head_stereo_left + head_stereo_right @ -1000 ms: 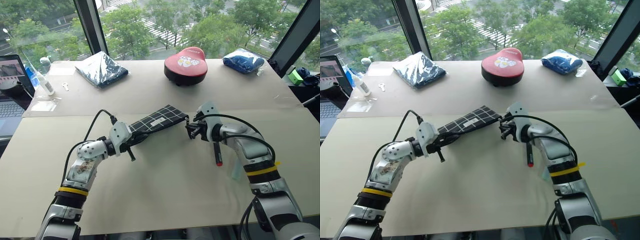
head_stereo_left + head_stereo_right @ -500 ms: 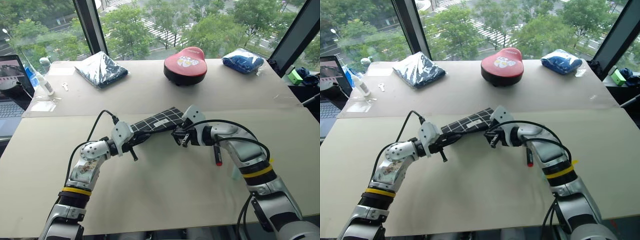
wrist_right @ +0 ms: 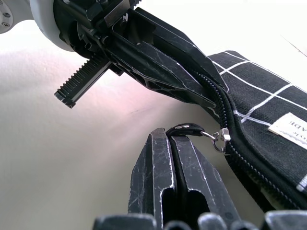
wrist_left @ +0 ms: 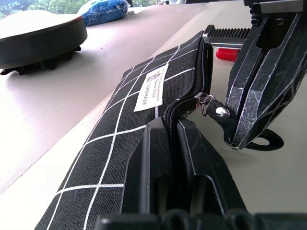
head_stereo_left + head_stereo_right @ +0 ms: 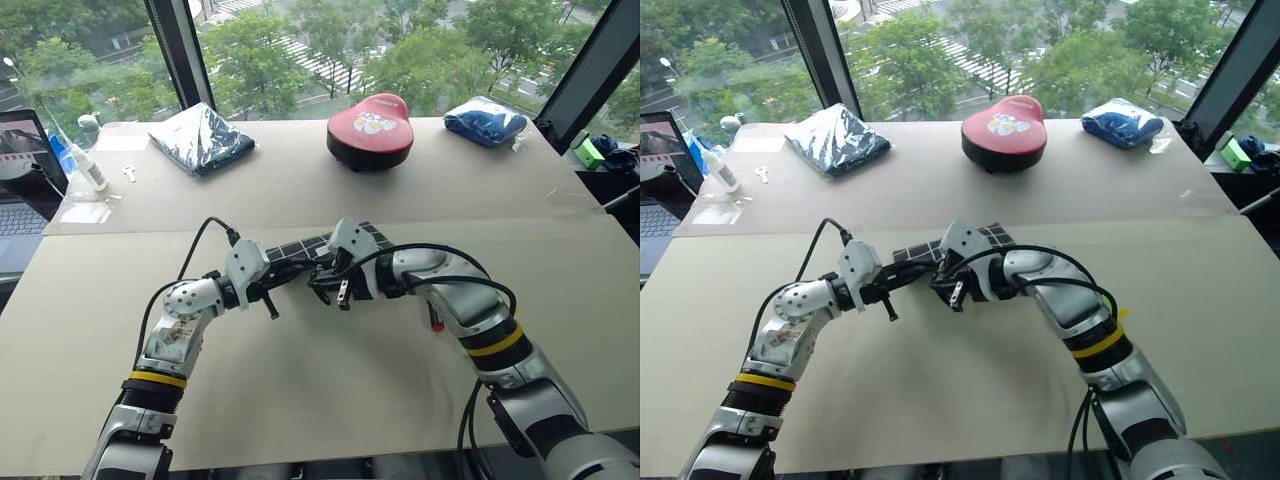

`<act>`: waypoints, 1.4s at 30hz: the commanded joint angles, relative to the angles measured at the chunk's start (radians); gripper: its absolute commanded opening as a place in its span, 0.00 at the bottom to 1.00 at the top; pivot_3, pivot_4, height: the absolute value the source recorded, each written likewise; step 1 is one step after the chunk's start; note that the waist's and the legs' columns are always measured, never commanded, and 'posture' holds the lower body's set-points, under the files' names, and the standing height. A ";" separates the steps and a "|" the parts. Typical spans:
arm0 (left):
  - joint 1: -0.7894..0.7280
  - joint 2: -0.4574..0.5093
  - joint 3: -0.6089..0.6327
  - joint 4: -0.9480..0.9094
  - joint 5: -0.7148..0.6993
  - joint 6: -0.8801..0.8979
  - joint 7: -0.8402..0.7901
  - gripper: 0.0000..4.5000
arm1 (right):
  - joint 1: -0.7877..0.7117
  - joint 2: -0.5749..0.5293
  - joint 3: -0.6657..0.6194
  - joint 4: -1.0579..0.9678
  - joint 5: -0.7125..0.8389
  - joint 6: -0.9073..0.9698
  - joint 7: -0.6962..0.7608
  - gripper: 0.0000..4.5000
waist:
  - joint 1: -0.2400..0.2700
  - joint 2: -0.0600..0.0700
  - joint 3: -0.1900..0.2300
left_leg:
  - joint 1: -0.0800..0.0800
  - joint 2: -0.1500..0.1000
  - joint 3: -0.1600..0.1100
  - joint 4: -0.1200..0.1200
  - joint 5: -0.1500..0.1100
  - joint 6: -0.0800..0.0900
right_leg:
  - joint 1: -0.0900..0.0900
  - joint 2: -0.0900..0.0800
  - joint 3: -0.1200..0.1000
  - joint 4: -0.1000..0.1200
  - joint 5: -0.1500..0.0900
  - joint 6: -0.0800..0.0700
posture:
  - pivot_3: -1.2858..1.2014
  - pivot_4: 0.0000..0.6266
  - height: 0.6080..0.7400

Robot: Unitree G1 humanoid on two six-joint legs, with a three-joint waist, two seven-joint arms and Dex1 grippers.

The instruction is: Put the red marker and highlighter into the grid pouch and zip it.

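The grid pouch (image 4: 120, 115), black with white lines and a small white label, lies between my two hands at mid-table. My left gripper (image 4: 169, 125) is shut on the pouch's zipper edge at its near end. My right gripper (image 3: 169, 136) is shut on the black zipper pull cord (image 3: 189, 128), close to the left fingertips. In the eye views the right gripper (image 5: 325, 285) sits just right of the left gripper (image 5: 285, 275). The red marker (image 5: 436, 324) lies on the table behind my right forearm, only its red end showing. The highlighter is hidden.
At the back of the table (image 5: 300, 380) stand a dark clear-wrapped bundle (image 5: 203, 137), a red-topped rounded object (image 5: 370, 128) and a blue bundle (image 5: 485, 120). A laptop (image 5: 20, 170) and a bottle (image 5: 90, 165) are at far left.
My right gripper has travelled left along the pouch with the zipper pull, ending close to the left gripper. The left arm has stayed put.
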 commanded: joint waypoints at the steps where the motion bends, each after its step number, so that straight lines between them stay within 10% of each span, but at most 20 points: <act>1: -0.014 -0.006 0.010 -0.014 -0.002 -0.016 0.003 0.00 | -0.035 0.035 -0.044 0.041 -0.016 -0.003 -0.071 0.07 | -0.002 0.000 0.000 | 0.000 0.000 0.000 0.000 0.000 0.000 | 0.000 0.000 0.000 0.000 0.000 0.000 | 0.52 0.24 1.00; 11: -0.004 -0.018 0.007 -0.036 -0.001 -0.009 0.018 0.00 | 0.034 -0.149 -0.258 -0.162 0.173 0.203 0.015 0.76 | 0.005 0.000 0.000 | -0.001 0.000 0.000 -0.001 0.000 0.000 | 0.000 0.000 0.000 0.000 0.000 0.000 | 0.52 0.24 1.00; 22: -0.023 -0.110 0.059 -0.085 -0.086 0.120 0.111 0.00 | 0.421 -0.374 -0.796 -0.538 0.270 0.530 -0.195 0.76 | 0.027 -0.001 0.000 | -0.003 0.001 -0.002 0.003 -0.002 0.003 | 0.001 -0.003 -0.001 -0.002 0.000 0.000 | 0.52 0.24 1.00; 42: -0.054 -0.160 0.018 -0.006 -0.077 0.110 0.056 0.00 | 0.586 -0.194 -0.789 -0.636 0.069 0.793 -0.610 0.76 | 0.030 -0.001 0.000 | -0.003 -0.001 -0.001 0.005 -0.002 0.004 | 0.002 -0.002 0.001 -0.001 0.000 0.001 | 0.52 0.24 1.00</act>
